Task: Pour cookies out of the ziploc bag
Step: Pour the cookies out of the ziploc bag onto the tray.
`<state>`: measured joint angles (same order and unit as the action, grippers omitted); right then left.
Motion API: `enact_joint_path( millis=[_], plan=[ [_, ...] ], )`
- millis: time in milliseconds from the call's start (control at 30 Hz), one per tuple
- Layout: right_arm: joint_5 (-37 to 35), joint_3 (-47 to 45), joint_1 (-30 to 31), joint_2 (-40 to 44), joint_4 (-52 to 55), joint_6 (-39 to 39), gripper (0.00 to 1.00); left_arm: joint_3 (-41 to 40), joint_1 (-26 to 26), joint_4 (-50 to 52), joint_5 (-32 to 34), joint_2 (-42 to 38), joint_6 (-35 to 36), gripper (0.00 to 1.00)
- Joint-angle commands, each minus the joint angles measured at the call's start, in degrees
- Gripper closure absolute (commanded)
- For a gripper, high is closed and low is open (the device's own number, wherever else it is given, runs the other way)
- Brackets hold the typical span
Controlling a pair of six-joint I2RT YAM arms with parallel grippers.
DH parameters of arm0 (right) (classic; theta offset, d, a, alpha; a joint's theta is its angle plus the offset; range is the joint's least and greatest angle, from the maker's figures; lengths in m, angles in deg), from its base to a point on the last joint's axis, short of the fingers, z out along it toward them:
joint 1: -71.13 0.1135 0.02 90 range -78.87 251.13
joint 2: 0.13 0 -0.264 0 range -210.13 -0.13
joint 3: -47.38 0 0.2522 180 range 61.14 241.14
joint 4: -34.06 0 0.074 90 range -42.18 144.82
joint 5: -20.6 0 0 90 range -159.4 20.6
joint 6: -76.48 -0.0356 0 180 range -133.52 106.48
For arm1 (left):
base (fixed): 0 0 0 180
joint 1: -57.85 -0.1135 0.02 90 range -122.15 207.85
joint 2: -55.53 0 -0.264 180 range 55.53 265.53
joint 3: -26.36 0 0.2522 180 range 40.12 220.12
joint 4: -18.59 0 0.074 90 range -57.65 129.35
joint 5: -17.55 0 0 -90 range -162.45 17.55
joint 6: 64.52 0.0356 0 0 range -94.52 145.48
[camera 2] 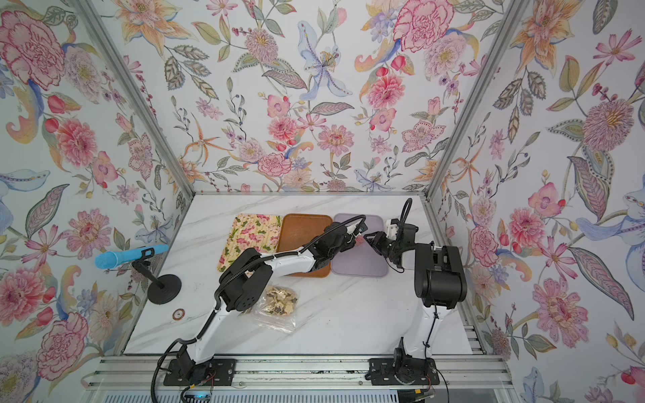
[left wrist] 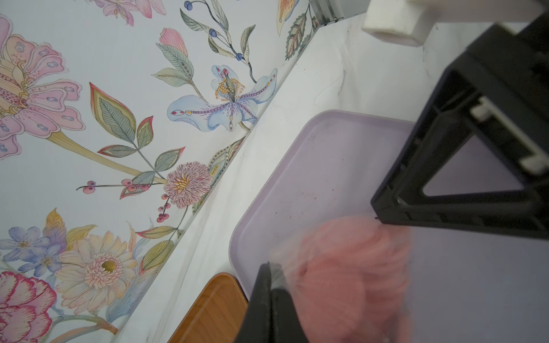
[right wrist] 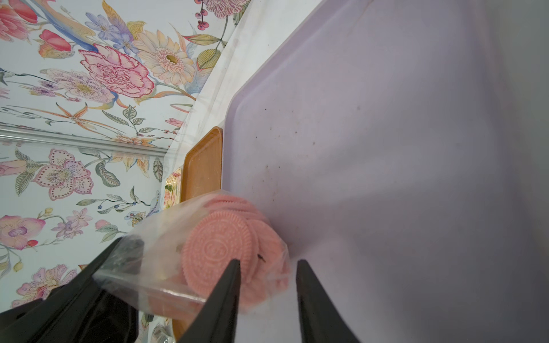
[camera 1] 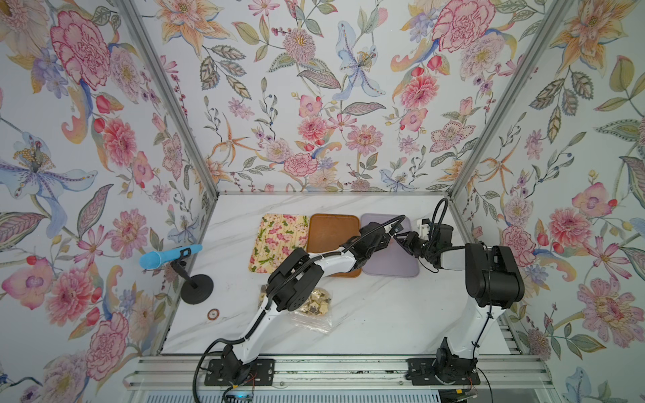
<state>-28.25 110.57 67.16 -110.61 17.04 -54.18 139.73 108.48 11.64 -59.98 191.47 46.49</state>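
A clear ziploc bag (right wrist: pixel 166 261) of pink patterned round cookies (right wrist: pixel 218 248) hangs over the lilac tray (right wrist: pixel 386 148). My left gripper (left wrist: pixel 271 267) is shut on the bag's clear plastic edge, with the cookies (left wrist: pixel 341 267) blurred right beside it. My right gripper (right wrist: pixel 267 262) is open, its fingers apart at the bag's lower corner and clamping nothing. In a top view the two grippers meet above the lilac tray (camera 2: pixel 359 268), left gripper (camera 2: pixel 352 239) facing right gripper (camera 2: pixel 368 239). A second bag (camera 1: pixel 316 305) of cream and dark-brown cookies lies on the table under the left arm.
A brown tray (camera 1: pixel 331 230) and a floral tray (camera 1: pixel 279 240) lie left of the lilac one. A blue microphone (camera 1: pixel 171 256) rests on a black stand (camera 1: pixel 197 288) at the left wall. A small round disc (camera 1: pixel 213 314) lies near it.
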Motion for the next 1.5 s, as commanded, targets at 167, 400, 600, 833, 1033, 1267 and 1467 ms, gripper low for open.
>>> enact_joint_path(
  millis=[167,400,600,833,1033,1267,1467],
  plan=[
    [1.77,-0.84,0.58,-3.09,-8.41,-5.72,0.66,-1.17,-0.42,-1.57,1.77,-3.49,-0.72,1.00],
    [1.75,-0.55,0.93,-3.65,-8.85,-6.88,0.74,-1.09,-0.53,-1.61,1.77,-3.49,-0.86,1.00],
    [1.83,-0.67,1.07,-3.87,-9.56,-7.56,0.91,-1.00,-0.53,-1.65,1.88,-3.49,-1.04,1.00],
    [1.74,-1.03,0.91,-3.25,-9.43,-7.59,1.00,-1.09,-0.53,-1.62,2.03,-3.62,-1.13,1.00],
    [1.40,-1.75,0.07,-1.90,-9.43,-7.26,1.00,-0.83,-0.52,-1.60,1.90,-3.99,-1.55,1.00],
    [2.44,-0.84,-1.23,0.19,-8.16,-6.43,1.00,0.42,-0.45,-1.46,0.55,-3.95,-2.41,1.00],
    [3.65,-0.31,-2.26,1.32,-7.52,-6.37,1.00,4.72,-0.27,-0.15,-0.31,-1.78,-3.11,1.00]
  ],
)
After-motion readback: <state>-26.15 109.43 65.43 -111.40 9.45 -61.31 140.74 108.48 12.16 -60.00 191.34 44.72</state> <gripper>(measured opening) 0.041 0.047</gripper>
